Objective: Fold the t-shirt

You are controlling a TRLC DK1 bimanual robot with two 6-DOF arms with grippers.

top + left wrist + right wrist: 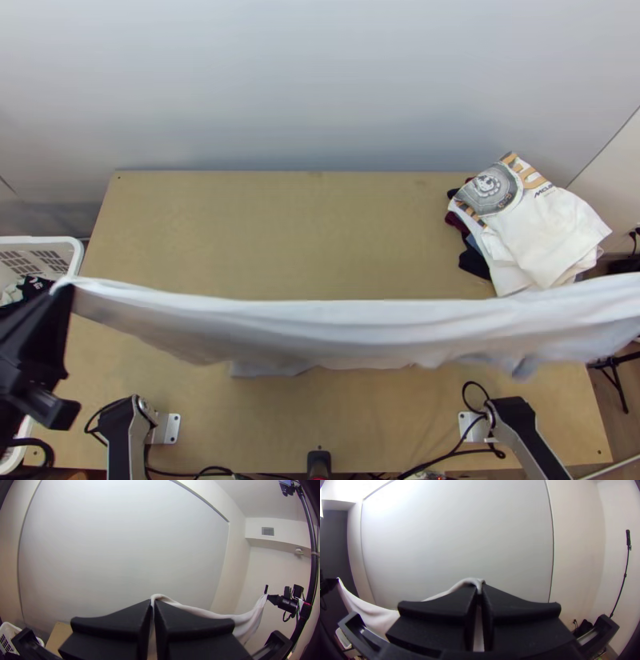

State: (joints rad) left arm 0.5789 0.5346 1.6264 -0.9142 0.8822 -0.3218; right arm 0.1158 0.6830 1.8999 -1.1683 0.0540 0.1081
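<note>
Left claw, at the top view's left edge, and right claw, lower centre of its wrist view, clamp a white shirt stretched above the table.

The t-shirt is matt cloth, the table smooth wood, the basket plastic.

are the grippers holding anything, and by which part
The white cloth t-shirt: left gripper and right gripper each pinch one end of its upper edge; sleeve or hem, I cannot tell.
</note>
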